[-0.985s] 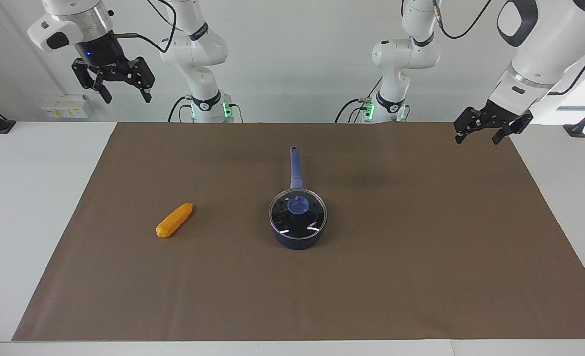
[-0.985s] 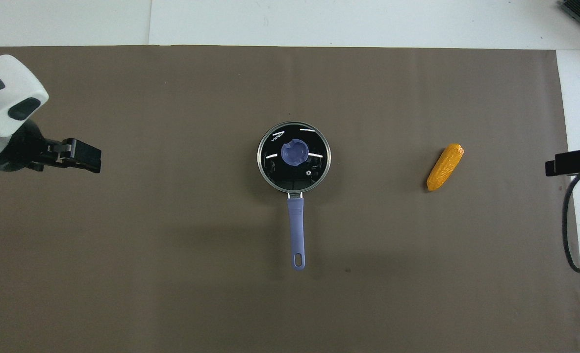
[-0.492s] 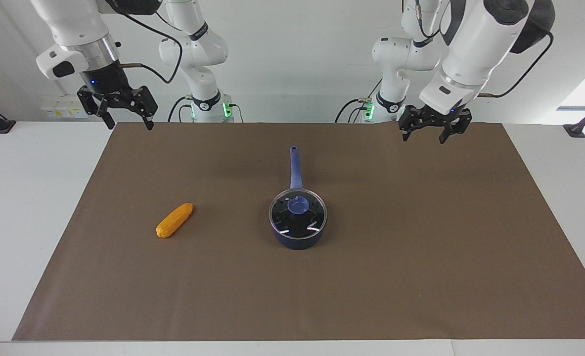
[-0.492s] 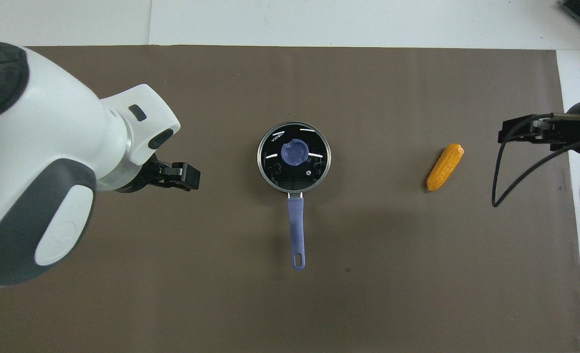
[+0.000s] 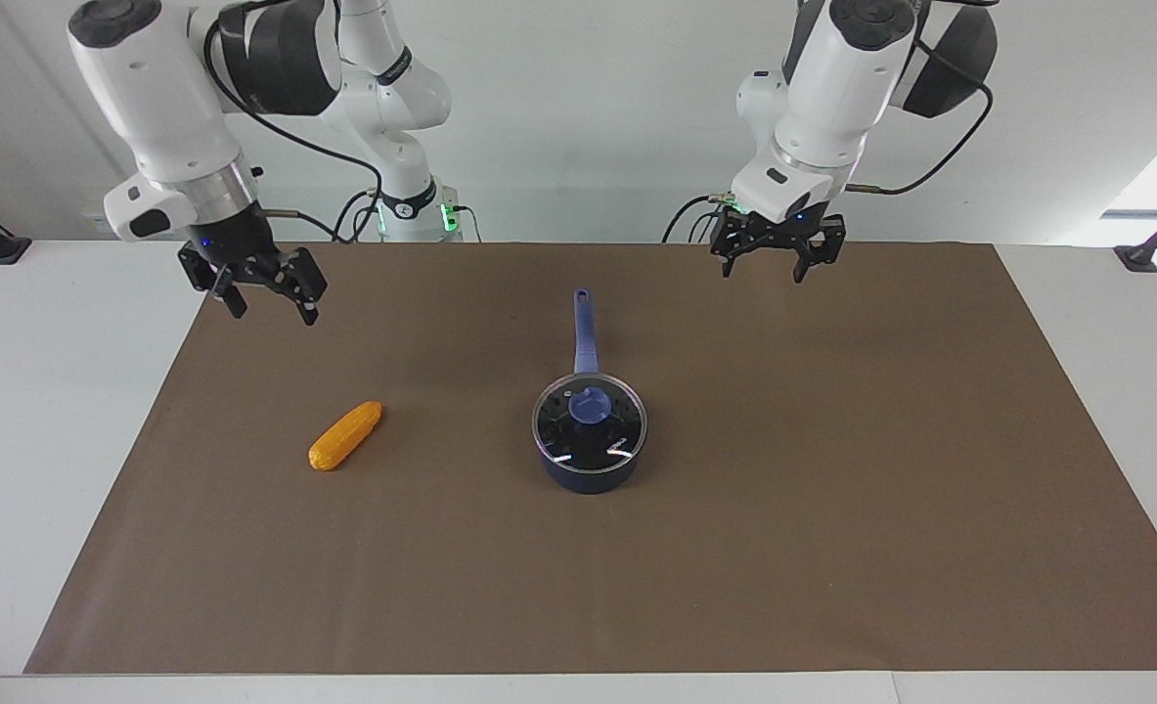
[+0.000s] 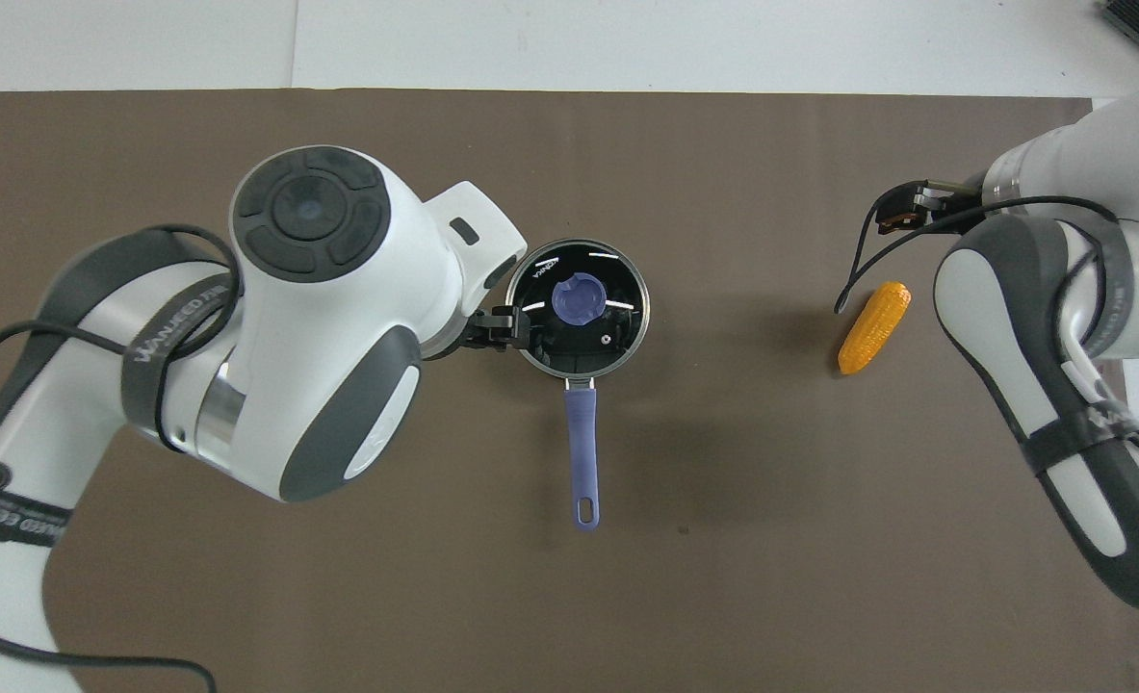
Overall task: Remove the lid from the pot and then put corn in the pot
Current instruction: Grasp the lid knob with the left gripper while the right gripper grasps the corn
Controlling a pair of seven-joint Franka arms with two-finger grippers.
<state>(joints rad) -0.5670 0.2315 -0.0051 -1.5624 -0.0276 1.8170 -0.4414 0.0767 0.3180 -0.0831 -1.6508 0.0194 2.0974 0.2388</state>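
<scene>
Lid (image 5: pixel 589 418) on pot (image 5: pixel 588 470) — corn (image 5: pixel 344 436) apart; left gripper (image 5: pixel 777 260), right gripper (image 5: pixel 261 291) aloft, fingers spread

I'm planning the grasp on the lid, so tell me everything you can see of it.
The lid is a round disc of what looks like clear glass with a thin metal rim and a blue knob at its centre. It lies flat and closed on the pot, about as wide as the pot's mouth, the black inside showing through. Only the pot touches it; both grippers are up in the air, clear of it.
</scene>
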